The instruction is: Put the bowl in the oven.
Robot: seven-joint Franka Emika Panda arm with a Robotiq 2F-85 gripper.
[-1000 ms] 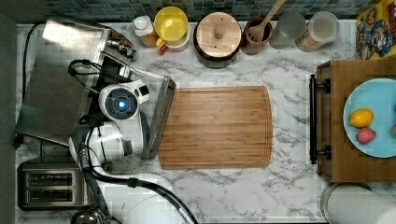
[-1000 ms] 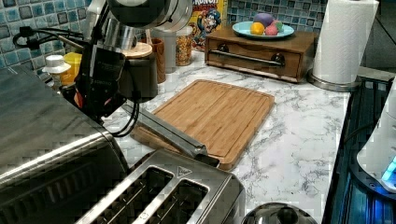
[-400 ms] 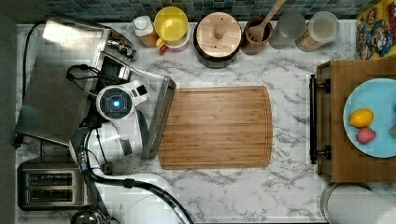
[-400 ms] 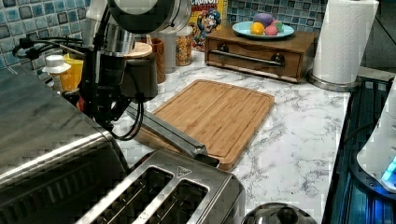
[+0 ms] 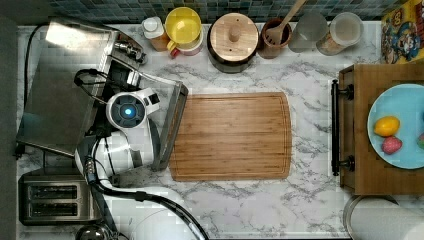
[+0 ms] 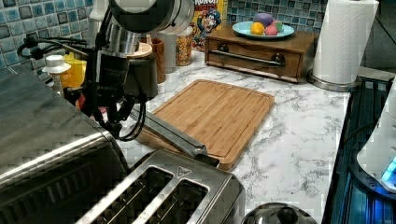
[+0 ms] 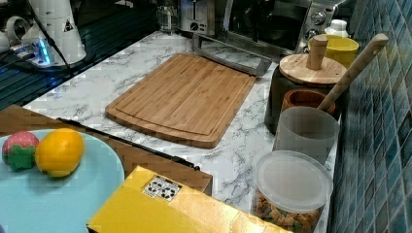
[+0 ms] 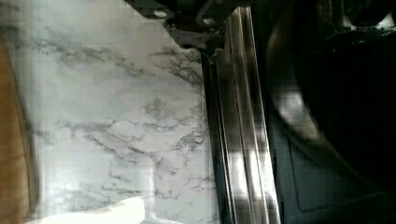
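The oven (image 5: 62, 87) stands at the top view's left, its glass door (image 5: 167, 125) folded down flat onto the counter. My arm's wrist (image 5: 127, 111) hovers over that door, just in front of the oven's mouth. In the left view my gripper (image 6: 113, 125) hangs dark and cable-draped above the door's handle bar (image 6: 173, 137). In the wrist view a dark round bowl (image 8: 327, 88) with a glossy rim lies past the door's steel frame (image 8: 243, 140), in the oven's dark inside. Nothing of the bowl touches my gripper there.
A wooden cutting board (image 5: 232, 135) lies beside the open door. A two-slot toaster (image 5: 52, 202) sits next to the oven. The wooden-lidded pot (image 5: 232, 35), a yellow cup (image 5: 183, 25) and jars line the back wall. A wooden drawer box carries a light blue plate (image 5: 400, 125).
My wrist has turned a little above the open door and shifted slightly. The oven, the door and the counter items have stayed put.
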